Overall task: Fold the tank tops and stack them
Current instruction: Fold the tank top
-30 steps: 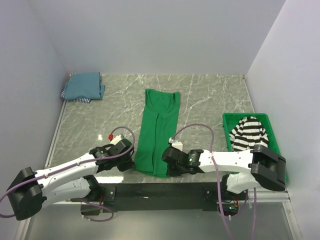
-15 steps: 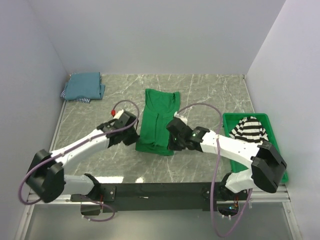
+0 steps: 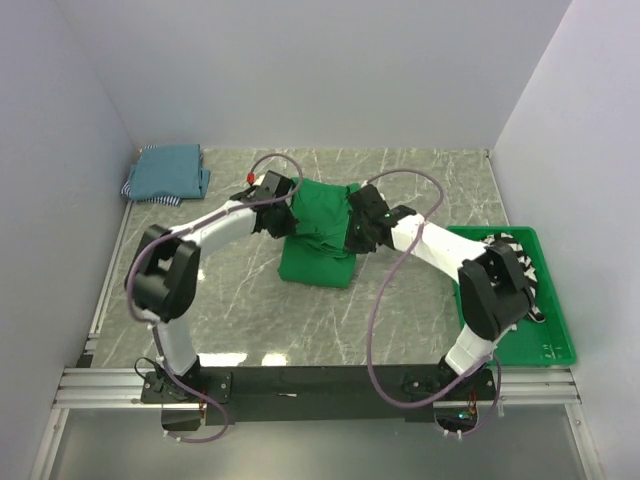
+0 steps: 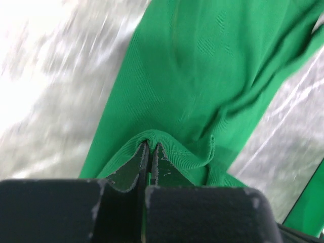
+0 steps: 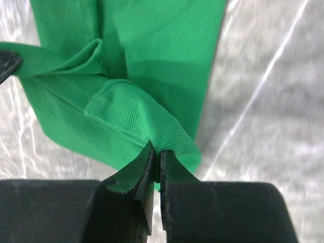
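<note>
Jaws of the left gripper [image 4: 150, 147] and right gripper [image 5: 156, 150] each clamp the one green top [image 3: 318, 255], mid-table. One striped top [image 3: 503, 239] lies in one tray [image 3: 535, 345], right edge. Teal stack [image 3: 168, 170] sits in the far-left corner.

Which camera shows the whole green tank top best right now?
Top external: the green tank top shows nearly whole there. The wrist views show only close patches of its fabric, pinched by the left gripper and the right gripper.
</note>
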Tool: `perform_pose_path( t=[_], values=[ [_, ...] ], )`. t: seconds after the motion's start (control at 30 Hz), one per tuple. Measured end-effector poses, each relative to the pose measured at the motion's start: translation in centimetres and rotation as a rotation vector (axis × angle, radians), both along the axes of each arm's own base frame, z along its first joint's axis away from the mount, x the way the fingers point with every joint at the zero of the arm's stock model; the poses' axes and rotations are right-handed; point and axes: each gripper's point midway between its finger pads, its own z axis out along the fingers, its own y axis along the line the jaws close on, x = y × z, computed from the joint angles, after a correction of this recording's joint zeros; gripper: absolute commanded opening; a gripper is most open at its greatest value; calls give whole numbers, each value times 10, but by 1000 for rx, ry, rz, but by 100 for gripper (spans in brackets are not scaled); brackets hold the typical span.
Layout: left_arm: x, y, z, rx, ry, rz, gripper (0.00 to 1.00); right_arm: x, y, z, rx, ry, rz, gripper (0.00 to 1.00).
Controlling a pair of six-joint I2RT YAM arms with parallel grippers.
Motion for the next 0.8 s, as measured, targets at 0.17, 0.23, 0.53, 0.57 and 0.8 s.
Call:
perform_pose_path(
  t=[0.17,0.23,0.53,0.57,0.8],
  values=[
    [42,-1,-17,-12,4,1,14,39,-8,-8,42,17,-29,31],
    [53,0,-25,-20,9,-6,42,54,-9,-9,64,12,-32,37],
    [67,11,-9,-73,-64,-3,60,86,-13,10,92,-59,-17,51],
    [64,13,-2,-74,-74,-1,59,87,-15,14,86,-71,-19,51],
    [26,24,33,-125,-125,17,38,66,-16,37,46,-142,-11,50]
  ],
)
